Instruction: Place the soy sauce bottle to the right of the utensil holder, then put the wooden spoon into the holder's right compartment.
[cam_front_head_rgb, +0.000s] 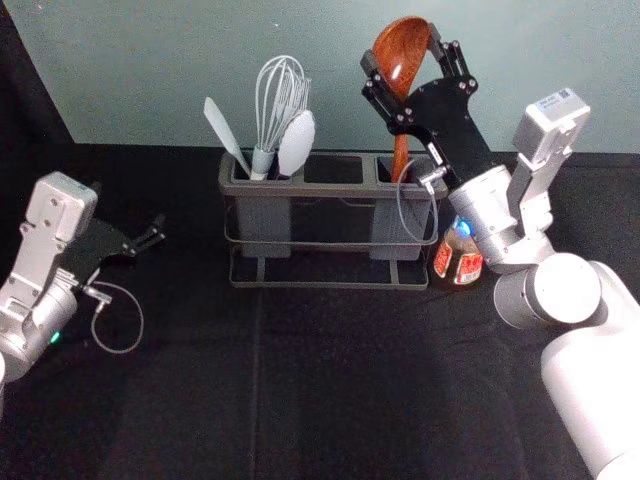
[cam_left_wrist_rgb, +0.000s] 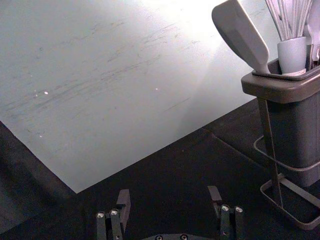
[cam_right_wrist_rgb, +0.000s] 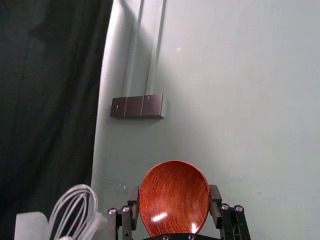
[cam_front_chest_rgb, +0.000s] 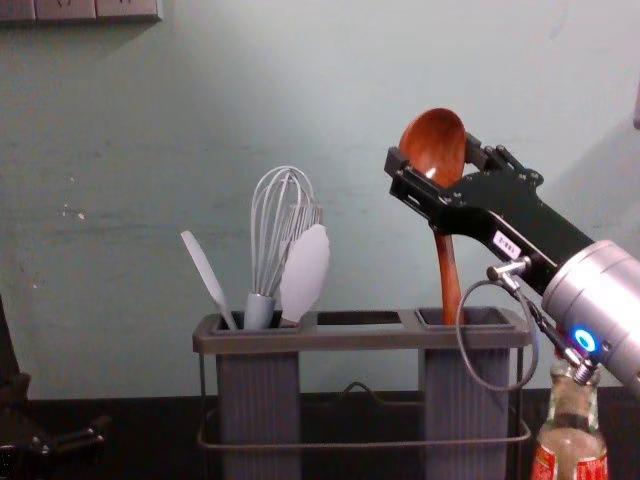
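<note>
Head view: the right gripper (cam_front_head_rgb: 403, 53) clasps the spoon (cam_front_head_rgb: 400, 38) above the holder (cam_front_head_rgb: 330, 189); bottle (cam_front_head_rgb: 458, 262) just right of the holder; left gripper (cam_front_head_rgb: 128, 207) idle at left. Left wrist view: its fingers (cam_left_wrist_rgb: 123, 202) gape. Chest view: spoon's handle inside right compartment (cam_front_chest_rgb: 495, 322).

The utensil holder (cam_front_head_rgb: 335, 188) stands near the desk's (cam_front_head_rgb: 180, 400) back edge. Its left compartment (cam_front_head_rgb: 264, 222) carries 1 whisk (cam_front_head_rgb: 262, 163) between 2 spatulas (cam_front_head_rgb: 227, 132); its right compartment (cam_front_head_rgb: 390, 228), 1 wooden spoon (cam_front_head_rgb: 400, 55). Right of it: 1 soy sauce bottle (cam_front_head_rgb: 458, 262).
</note>
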